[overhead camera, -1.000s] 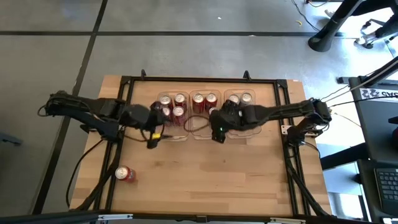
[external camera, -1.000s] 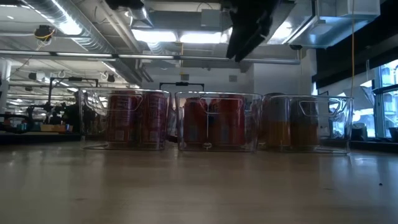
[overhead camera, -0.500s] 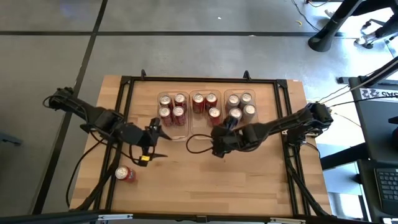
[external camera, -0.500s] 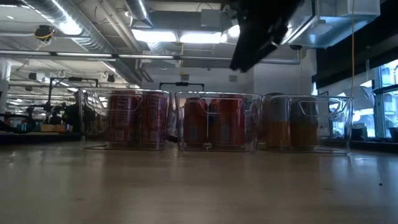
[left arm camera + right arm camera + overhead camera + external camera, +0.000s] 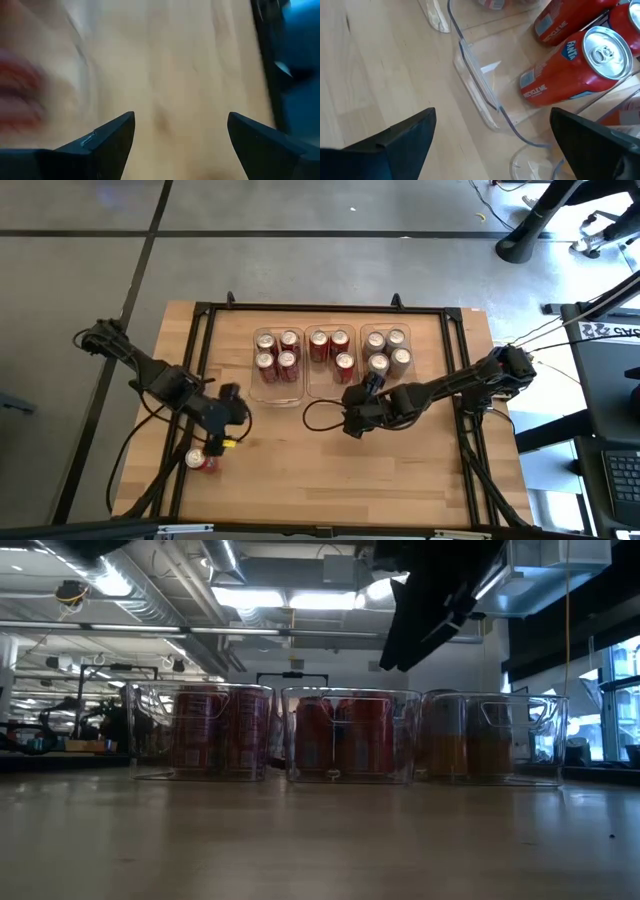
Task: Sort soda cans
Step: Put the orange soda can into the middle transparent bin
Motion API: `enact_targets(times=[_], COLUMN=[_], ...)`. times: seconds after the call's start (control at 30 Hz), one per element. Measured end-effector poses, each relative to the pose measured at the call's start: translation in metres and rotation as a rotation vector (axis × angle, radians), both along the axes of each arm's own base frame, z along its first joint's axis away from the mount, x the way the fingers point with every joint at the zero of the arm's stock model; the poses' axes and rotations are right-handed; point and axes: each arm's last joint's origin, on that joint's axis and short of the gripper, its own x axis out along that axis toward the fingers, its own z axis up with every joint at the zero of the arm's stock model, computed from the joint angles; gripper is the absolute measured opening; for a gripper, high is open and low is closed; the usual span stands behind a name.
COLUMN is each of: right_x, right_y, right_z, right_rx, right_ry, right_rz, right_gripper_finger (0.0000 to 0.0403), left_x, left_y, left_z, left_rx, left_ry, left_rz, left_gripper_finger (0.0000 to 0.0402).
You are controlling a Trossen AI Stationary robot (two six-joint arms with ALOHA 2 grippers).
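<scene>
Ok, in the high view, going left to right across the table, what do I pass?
Lone red can standing upright → left gripper → left tray → middle tray → right tray holding the gold cans.

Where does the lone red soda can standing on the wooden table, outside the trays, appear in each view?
High view: lone red soda can near the table's front-left, by the left gripper.
Low view: not in it.
Left wrist view: blurred red patch at the edge, likely the can.
Right wrist view: not in it.
Shared landmark: the clear plastic trays.
</scene>
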Motion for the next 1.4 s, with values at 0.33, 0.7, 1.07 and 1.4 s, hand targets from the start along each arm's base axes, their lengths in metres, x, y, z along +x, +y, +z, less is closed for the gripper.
enact_targets(times=[0.33, 0.7, 1.07, 1.4], right_x=[0.003, 0.004, 0.004, 0.004], right_y=[0.000, 0.000, -0.001, -0.001], right_z=[0.002, 0.002, 0.003, 0.003], right_rx=[-0.020, -0.024, -0.062, -0.062], right_ry=[-0.034, -0.048, -0.055, -0.055], right_rz=[0.007, 0.003, -0.010, -0.010], right_gripper_finger=[0.0390, 0.0390, 0.0390, 0.0390], left_x=[-0.025, -0.046, -0.055, -0.061], left_y=[-0.008, -0.032, -0.063, -0.081], left_z=[-0.009, -0.015, -0.035, -0.047], left_rx=[-0.280, -0.205, -0.060, 0.027], left_ry=[0.367, 0.469, 0.548, 0.530], left_rz=[0.282, 0.162, 0.084, 0.068], left_gripper_finger=[0.0306, 0.0306, 0.0306, 0.0306])
